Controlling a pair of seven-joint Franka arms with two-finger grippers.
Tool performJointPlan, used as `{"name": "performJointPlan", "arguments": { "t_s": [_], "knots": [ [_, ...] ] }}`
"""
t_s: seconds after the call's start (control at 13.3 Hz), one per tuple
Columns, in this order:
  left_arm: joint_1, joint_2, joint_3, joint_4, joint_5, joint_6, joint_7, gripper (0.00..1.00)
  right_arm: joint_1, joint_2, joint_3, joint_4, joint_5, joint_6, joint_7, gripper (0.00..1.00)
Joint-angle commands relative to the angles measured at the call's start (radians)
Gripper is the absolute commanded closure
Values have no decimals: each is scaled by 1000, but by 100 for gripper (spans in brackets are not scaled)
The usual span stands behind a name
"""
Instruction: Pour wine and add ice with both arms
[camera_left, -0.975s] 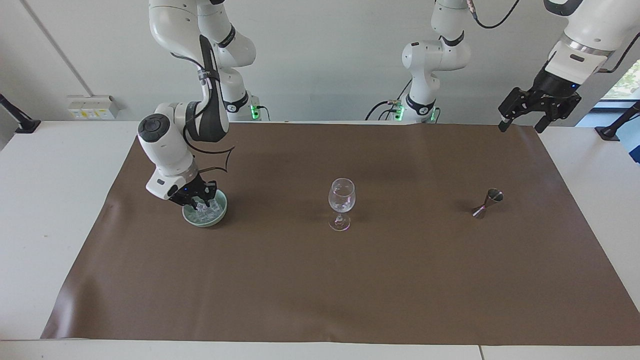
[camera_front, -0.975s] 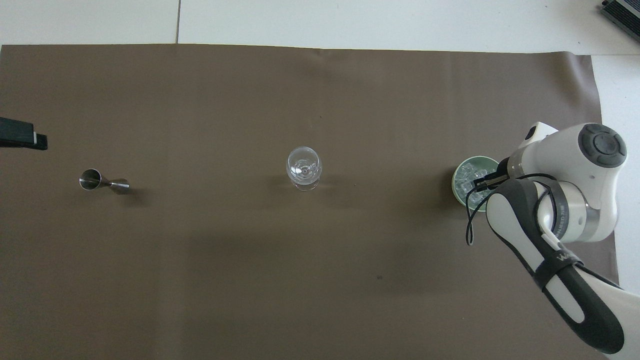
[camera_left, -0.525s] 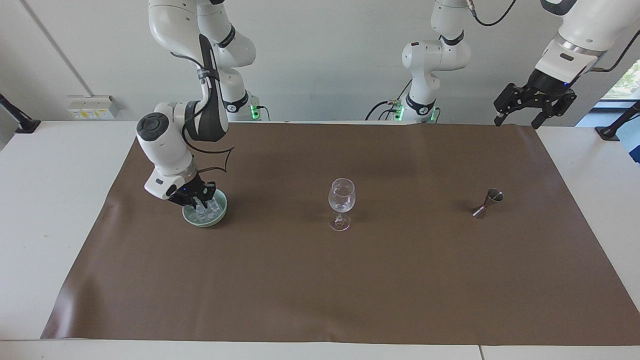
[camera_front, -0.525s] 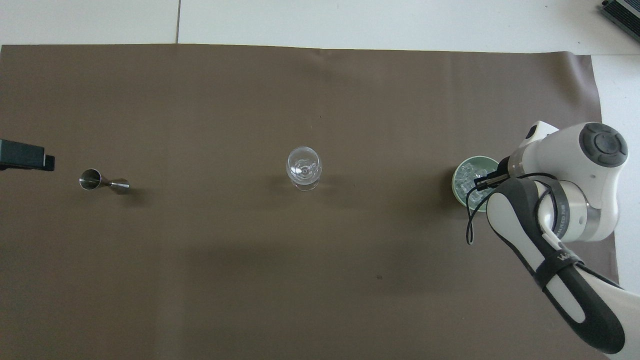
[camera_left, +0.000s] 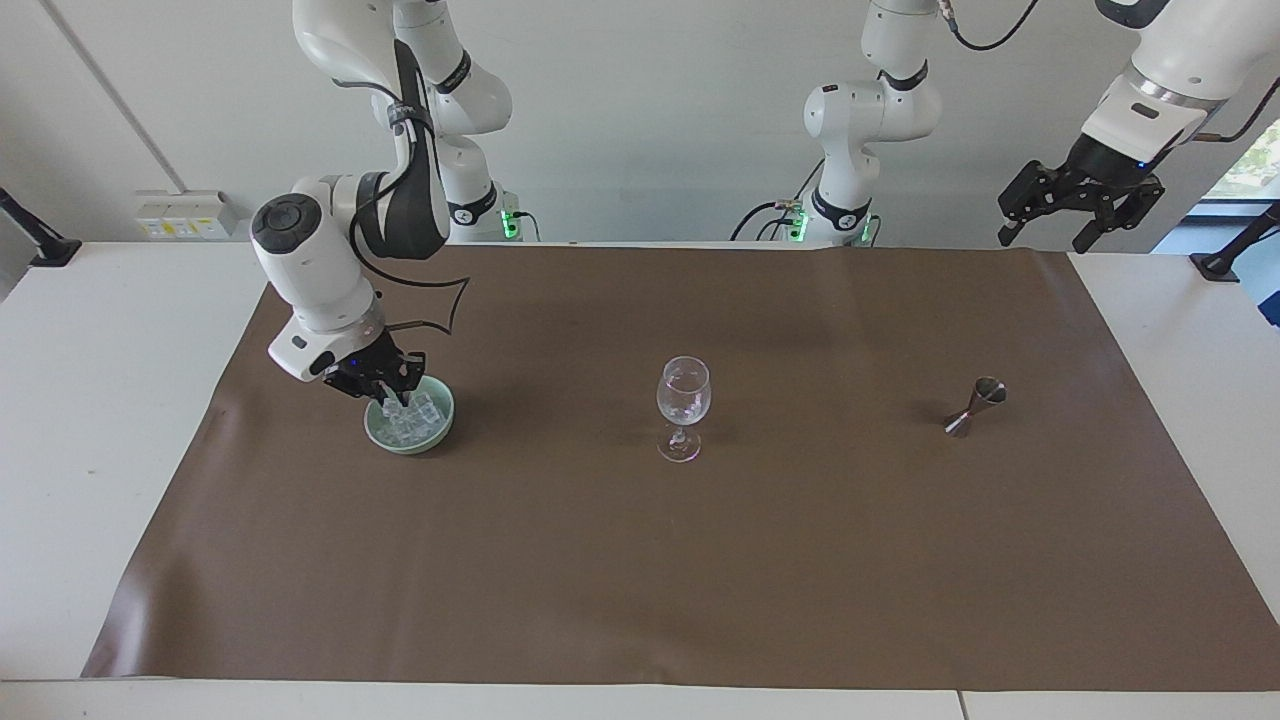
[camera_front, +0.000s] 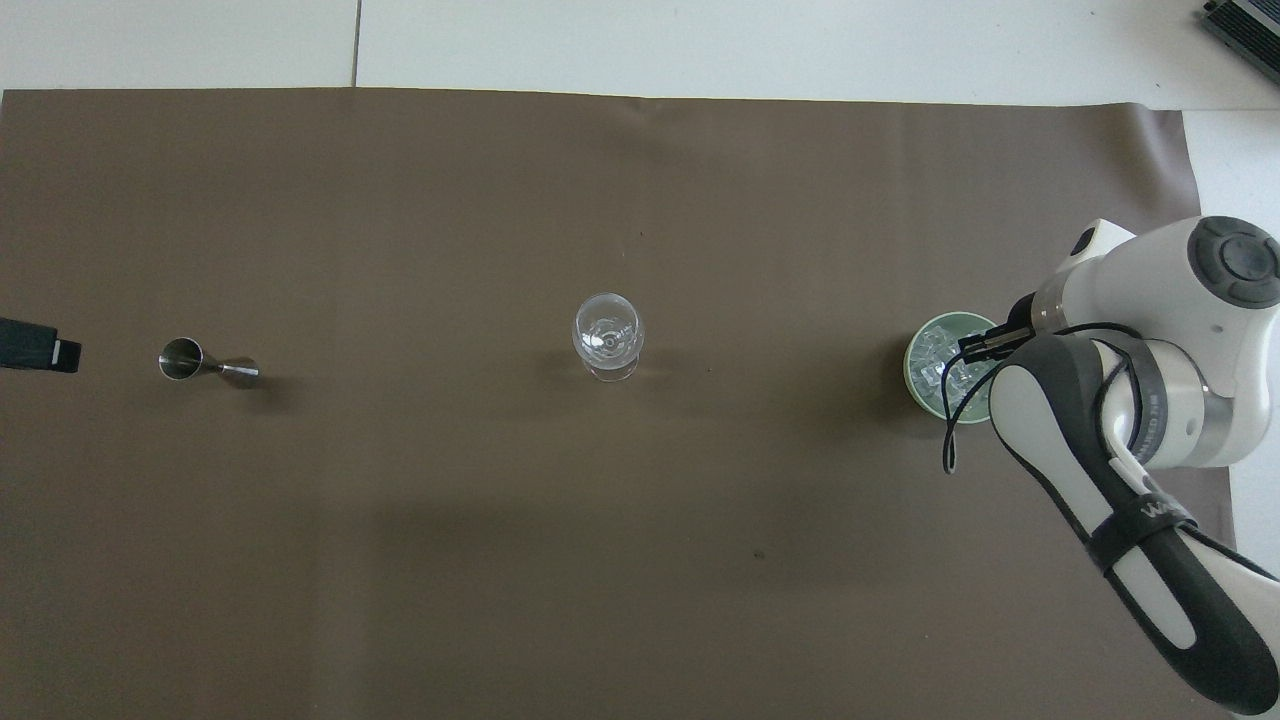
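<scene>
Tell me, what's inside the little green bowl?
Clear ice cubes fill the green bowl. The right gripper is above it, covering some; whether it holds a cube is hidden.

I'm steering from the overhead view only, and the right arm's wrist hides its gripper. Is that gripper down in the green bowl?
Observer: The right gripper hangs just above the ice, its tips a little above the rim of the bowl.
Operator: Open or shut?
Observer: Shut; I cannot tell whether a cube sits between the fingertips.
Operator: Of the left gripper I see only a black tip.
Observer: The left gripper is open and empty, raised high over the edge of the table at the left arm's end.
</scene>
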Motion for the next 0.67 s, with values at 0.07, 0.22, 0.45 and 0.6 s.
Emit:
{"name": "performJointPlan", "arguments": {
  "t_s": [0.07,0.22,0.45,0.6],
  "knots": [
    [2,-26,-14,-23,47,-40,-105,0,30,-23,46,77,16,-93,186,100],
    [5,-26,-50,-21,65,-45,-142,0,36,-24,104,99,14,-104,297,100],
    [17,-24,-50,-23,52,-34,-147,0,59,-35,137,134,10,-105,447,100],
    [19,-23,-49,-18,50,-38,-146,0,79,-46,146,160,13,-107,489,100]
  ]
}}
